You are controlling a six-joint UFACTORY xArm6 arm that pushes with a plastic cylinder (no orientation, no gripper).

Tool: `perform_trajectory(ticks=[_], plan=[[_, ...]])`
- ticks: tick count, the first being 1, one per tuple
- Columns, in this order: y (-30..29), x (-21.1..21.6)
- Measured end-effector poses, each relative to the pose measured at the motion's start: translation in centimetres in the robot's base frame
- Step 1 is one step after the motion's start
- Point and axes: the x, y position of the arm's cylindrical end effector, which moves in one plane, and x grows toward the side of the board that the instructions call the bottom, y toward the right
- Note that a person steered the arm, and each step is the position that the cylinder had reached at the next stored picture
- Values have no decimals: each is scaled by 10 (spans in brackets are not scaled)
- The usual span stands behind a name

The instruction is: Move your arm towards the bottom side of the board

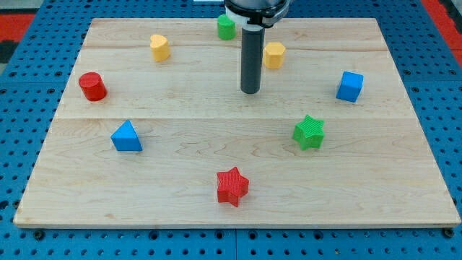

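Looking down on a pale wooden board (216, 209) resting on a blue pegboard counter (22, 245), we see our dark rod standing upright near the board's top centre. We have no fingers, so nothing is held. Our tip (250, 92) rests on bare wood, touching no block. Just to its upper right sits a yellow hexagonal block (274, 55), and a green cylinder (227, 27) sits near the top edge, left of the rod. Farther left lie a yellow block (159, 47) and a red cylinder (92, 86). A blue cube (350, 86) sits at the view's right. Below the tip are a blue triangular block (126, 136), a green star (310, 132) and, nearest the bottom edge, a red star (232, 186).
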Motion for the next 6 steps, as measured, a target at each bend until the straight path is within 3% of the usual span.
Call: perform_trajectory(ticks=[3, 4, 5, 6], plan=[[-7, -34], [-27, 24], [28, 88], [90, 75]])
